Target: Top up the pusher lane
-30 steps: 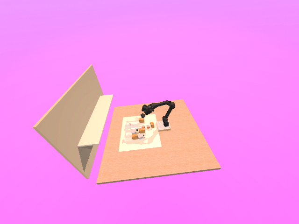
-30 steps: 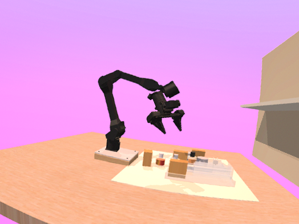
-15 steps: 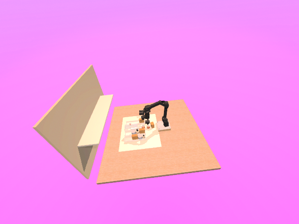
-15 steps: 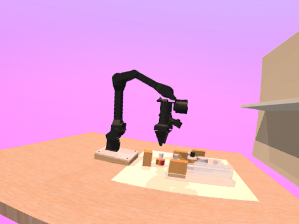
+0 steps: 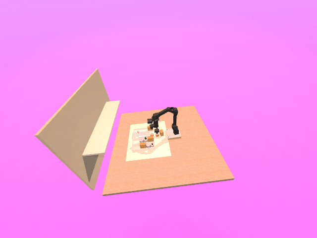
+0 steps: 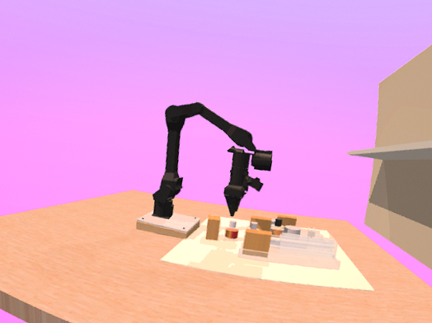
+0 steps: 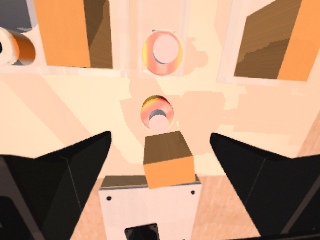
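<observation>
The loose jar, red and yellow with a pale lid, stands upright on the pale mat in front of the lane. A like jar stands inside the clear-walled lane near its front; its pale lid also shows in the exterior view. The rack of clear lanes reaches back from there. My gripper points down, wide open and empty, above the loose jar. In the wrist view that jar lies between the fingers' lines, slightly beyond the tips. The pusher plate is not clearly visible.
An orange block stands close to the loose jar on the robot base side. Larger orange blocks flank the lane. A dark-topped jar stands farther across. A shelf stands beyond the table.
</observation>
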